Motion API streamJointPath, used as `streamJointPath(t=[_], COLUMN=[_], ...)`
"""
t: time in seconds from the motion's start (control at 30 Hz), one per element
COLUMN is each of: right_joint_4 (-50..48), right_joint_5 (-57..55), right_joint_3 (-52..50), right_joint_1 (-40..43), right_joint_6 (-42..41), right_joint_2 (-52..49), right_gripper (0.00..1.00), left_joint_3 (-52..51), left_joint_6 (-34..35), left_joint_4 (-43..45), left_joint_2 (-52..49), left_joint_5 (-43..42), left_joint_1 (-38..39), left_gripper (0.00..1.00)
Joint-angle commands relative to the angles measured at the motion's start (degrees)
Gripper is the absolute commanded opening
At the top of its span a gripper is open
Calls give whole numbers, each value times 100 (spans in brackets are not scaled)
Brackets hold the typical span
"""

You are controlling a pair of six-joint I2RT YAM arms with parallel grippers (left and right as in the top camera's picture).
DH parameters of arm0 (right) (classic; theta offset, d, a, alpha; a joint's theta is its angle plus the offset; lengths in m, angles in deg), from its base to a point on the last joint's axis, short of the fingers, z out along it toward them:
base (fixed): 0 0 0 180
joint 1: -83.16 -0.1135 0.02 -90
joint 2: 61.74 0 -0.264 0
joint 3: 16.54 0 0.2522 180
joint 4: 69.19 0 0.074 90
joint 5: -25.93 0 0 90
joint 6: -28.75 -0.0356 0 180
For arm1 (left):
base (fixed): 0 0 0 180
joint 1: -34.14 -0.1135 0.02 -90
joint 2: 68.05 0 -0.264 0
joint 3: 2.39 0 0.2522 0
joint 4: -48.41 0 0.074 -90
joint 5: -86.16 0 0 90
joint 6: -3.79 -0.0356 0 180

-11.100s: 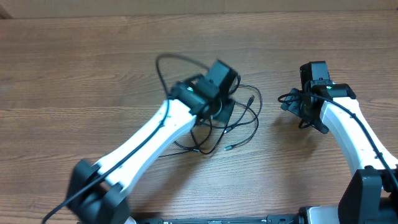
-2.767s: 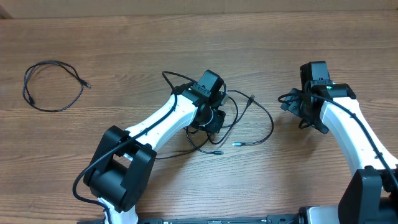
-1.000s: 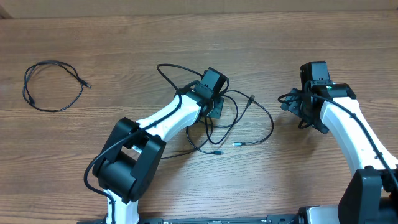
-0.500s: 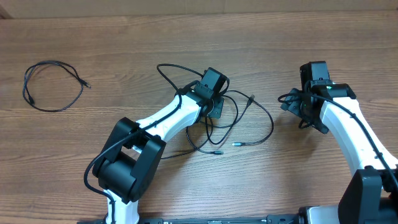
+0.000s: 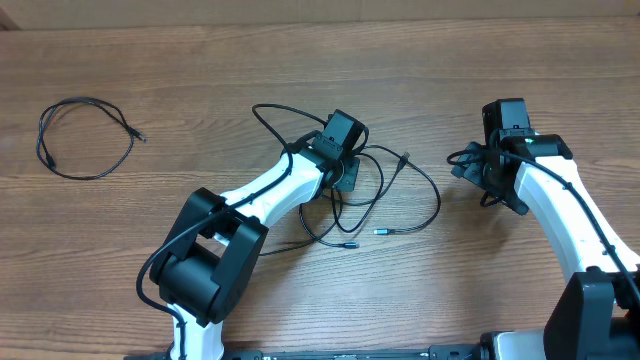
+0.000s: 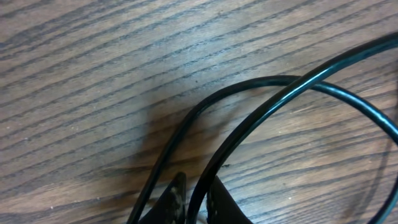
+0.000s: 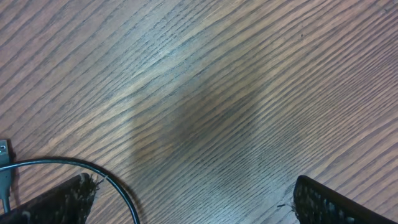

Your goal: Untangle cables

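Thin black cables (image 5: 400, 190) lie in loose crossing loops at the table's middle, with small plug ends at the front (image 5: 383, 231). My left gripper (image 5: 345, 175) is down on the tangle's left side. In the left wrist view its fingers (image 6: 173, 199) pinch one glossy black cable strand (image 6: 261, 115), and a second strand curves beside it. Another cable (image 5: 85, 135) lies alone in a loop at the far left. My right gripper (image 5: 482, 172) stands wide open over bare wood (image 7: 193, 186), right of the tangle and holding nothing.
A black wire (image 7: 93, 171) curves past the right gripper's left finger in the right wrist view; it is part of the tangle. The wooden table (image 5: 320, 60) stretches bare behind both arms.
Over the last second the arms and loops have stayed put. Earlier, one cable was moved out to the far left and the left gripper returned to the tangle.
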Motion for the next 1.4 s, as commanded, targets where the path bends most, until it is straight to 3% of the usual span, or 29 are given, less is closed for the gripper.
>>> streamJointPath(t=[0.0, 0.2, 0.3, 0.43, 0.93, 1.37], right_joint_4=[-11, -11, -11, -11, -11, -11], right_joint_5=[-83, -83, -83, -83, -83, -83], right_joint_3=[-20, -20, -20, -20, -20, -20], right_joint_1=[39, 39, 39, 39, 39, 39], right_joint_6=[22, 22, 22, 22, 22, 22], right_joint_2=[48, 48, 48, 48, 48, 48], right_gripper=[100, 100, 100, 100, 100, 100], left_joint_3=[-48, -48, -48, 92, 979, 1165], left_joint_6=[-24, -24, -24, -26, -28, -94], left_joint_4=[15, 17, 17, -24, 13, 2096], left_joint_2=[-98, -199, -240, -118, 1722, 3486], left_joint_5=[138, 138, 138, 122, 120, 140], left_joint_1=[-22, -22, -22, -22, -55, -459], left_gripper=[14, 16, 4, 4, 4, 4])
